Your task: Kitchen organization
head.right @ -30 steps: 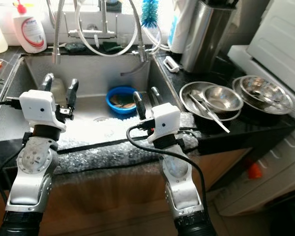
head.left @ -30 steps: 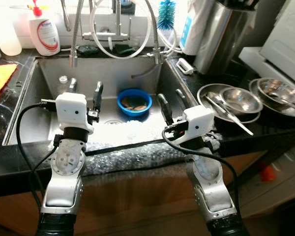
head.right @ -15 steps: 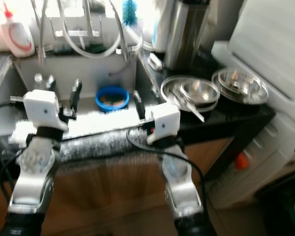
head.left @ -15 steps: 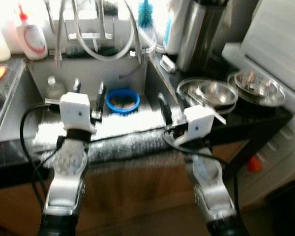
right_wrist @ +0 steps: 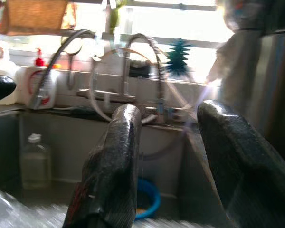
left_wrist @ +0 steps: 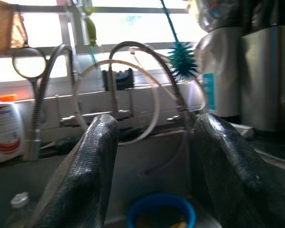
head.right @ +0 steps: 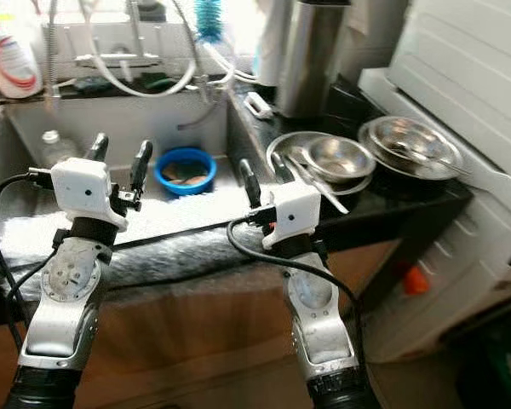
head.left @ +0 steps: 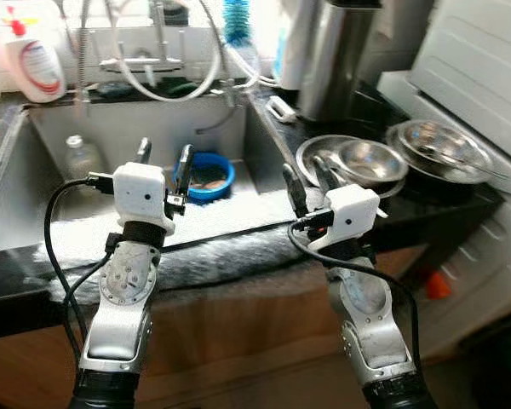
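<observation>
Head cameras above sink [head.left: 34, 153]; wrist cameras toward faucet [left_wrist: 133, 61].

Blue bowl [head.left: 208, 175]: contents brownish, too small to identify; near rim partly behind the left pincer [head.left: 164, 164] finger. Soap bottle [head.left: 34, 60] top just below the picture's upper edge. Steel canister [head.left: 336, 51] top cropped. Clear bottle [head.left: 81, 157] in the sink [head.left: 17, 183] washed out by glare. Utensils in the steel bowls [head.left: 370, 162] on the desk unclear. Right wrist view blurred at its lower edge.

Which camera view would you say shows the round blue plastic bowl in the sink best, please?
The left eye view: the blue bowl appears almost whole, food scraps inside. The right eye view matches; wrist views catch only its rim between the fingers.
</observation>
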Controlling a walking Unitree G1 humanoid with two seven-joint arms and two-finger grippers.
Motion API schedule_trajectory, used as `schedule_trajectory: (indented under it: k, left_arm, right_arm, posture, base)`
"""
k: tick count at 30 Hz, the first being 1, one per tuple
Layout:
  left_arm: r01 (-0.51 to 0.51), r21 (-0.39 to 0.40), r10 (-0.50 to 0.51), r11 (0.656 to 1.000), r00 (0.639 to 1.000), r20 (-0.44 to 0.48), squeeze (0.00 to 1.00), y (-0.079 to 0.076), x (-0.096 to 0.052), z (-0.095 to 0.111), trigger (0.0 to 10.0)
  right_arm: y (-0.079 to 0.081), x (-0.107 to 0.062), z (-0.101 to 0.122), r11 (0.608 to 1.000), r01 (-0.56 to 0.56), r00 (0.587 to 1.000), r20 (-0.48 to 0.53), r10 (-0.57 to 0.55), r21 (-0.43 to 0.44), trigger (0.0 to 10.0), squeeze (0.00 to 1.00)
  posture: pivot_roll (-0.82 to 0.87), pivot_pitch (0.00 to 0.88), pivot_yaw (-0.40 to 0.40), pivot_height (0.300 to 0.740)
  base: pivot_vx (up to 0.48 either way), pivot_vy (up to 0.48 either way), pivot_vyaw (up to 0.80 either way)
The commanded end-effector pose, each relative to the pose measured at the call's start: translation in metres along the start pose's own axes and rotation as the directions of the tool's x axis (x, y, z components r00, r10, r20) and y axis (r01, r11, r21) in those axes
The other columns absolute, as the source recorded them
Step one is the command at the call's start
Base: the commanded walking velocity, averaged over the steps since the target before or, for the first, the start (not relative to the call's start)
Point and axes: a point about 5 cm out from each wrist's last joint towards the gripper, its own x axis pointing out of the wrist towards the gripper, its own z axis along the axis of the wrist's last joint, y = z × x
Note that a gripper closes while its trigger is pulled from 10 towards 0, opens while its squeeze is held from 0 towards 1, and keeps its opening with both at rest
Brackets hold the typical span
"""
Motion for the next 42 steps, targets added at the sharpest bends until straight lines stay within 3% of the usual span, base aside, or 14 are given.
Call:
schedule_trajectory:
  k: [1, 6, 18, 31, 42]
  left_arm:
    - [-0.003, 0.002, 0.003, 1.0, 1.0, 0.005, 0.0, 0.0026, 0.0021, 0.0014, 10.0]
    - [-0.005, 0.002, 0.005, 1.0, 1.0, 0.013, 0.0, 0.0032, 0.0026, 0.0029, 10.0]
    - [0.018, 0.037, -0.019, 0.999, 0.999, 0.031, 0.0, 0.0012, 0.0053, 0.006, 10.0]
    - [0.022, 0.038, -0.023, 0.999, 0.999, 0.04, 0.0, -0.0004, 0.0066, 0.0069, 10.0]
    - [0.039, 0.021, -0.04, 0.999, 0.999, 0.031, 0.0, -0.0051, 0.0053, 0.004, 10.0]
  right_arm:
    - [0.0059, 0.0024, 0.0011, 1.0, -0.025, 1.0, 0.009, 0.025, 0.004, 10.0, 0.0]
    - [0.0054, 0.0013, 0.0006, 0.999, -0.007, 1.0, 0.011, 0.007, 0.042, 10.0, 0.0]
    - [0.0048, 0.0024, 0.0006, 0.999, -0.008, 1.0, 0.014, 0.007, 0.031, 10.0, 0.0]
    - [0.0054, 0.0027, 0.0006, 1.0, -0.018, 1.0, 0.017, 0.018, 0.024, 10.0, 0.0]
    - [0.0042, 0.0021, -0.0012, 0.999, -0.017, 1.0, 0.008, 0.017, 0.035, 10.0, 0.0]
  posture:
    - [0.04, 0.0, -0.06, 0.74]
    - [0.04, 0.0, -0.057, 0.74]
    - [0.04, 0.0, -0.053, 0.74]
    - [0.04, 0.0, -0.054, 0.74]
    - [0.04, 0.0, -0.061, 0.74]
  base:
    - [0.0, 0.48, 0.8]
    - [0.0, 0.475, 0.27]
    - [0.0, 0.0, 0.0]
    - [0.0, -0.307, 0.0]
    - [0.0, 0.0, 0.0]
